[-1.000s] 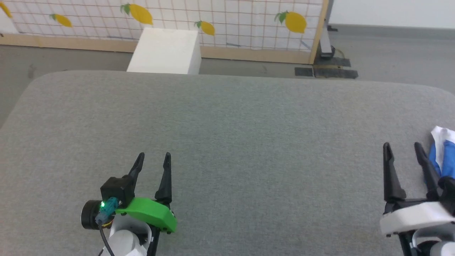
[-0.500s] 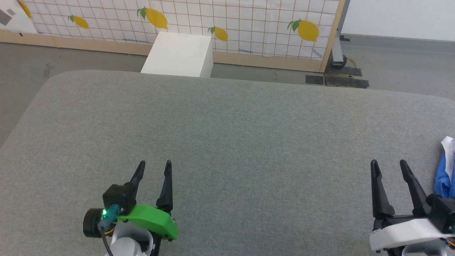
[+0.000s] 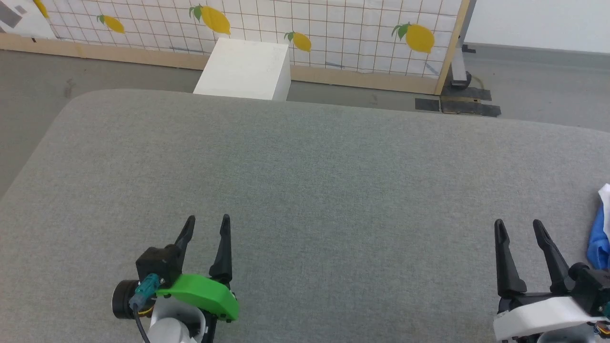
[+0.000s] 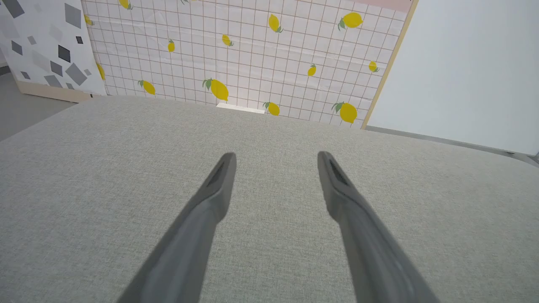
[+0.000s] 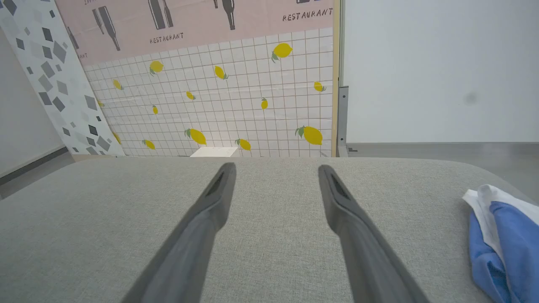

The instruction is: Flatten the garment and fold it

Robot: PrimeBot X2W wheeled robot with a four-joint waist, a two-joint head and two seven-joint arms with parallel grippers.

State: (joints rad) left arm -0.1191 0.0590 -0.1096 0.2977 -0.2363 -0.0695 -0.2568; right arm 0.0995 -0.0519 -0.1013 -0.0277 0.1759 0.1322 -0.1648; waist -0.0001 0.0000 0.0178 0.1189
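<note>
The garment [image 3: 601,233] is a crumpled blue and white heap at the far right edge of the grey padded table [image 3: 305,190]; most of it is cut off by the frame. In the right wrist view the garment [image 5: 505,235] lies to the right of my fingers, apart from them. My right gripper [image 3: 518,225] hovers open just left of it, holding nothing. My left gripper [image 3: 207,220] is open over bare table at the lower left, far from the cloth. Both wrist views show spread fingers with only table between them.
A white box [image 3: 245,69] stands on the floor beyond the table's far edge. Behind it runs a lemon-patterned tiled panel [image 3: 310,28] with a wooden frame. Dark floor plates [image 3: 457,105] lie at the back right.
The head camera has tilted and turned, so the scene has slid right and down and less of the garment shows. Both grippers stay open.
</note>
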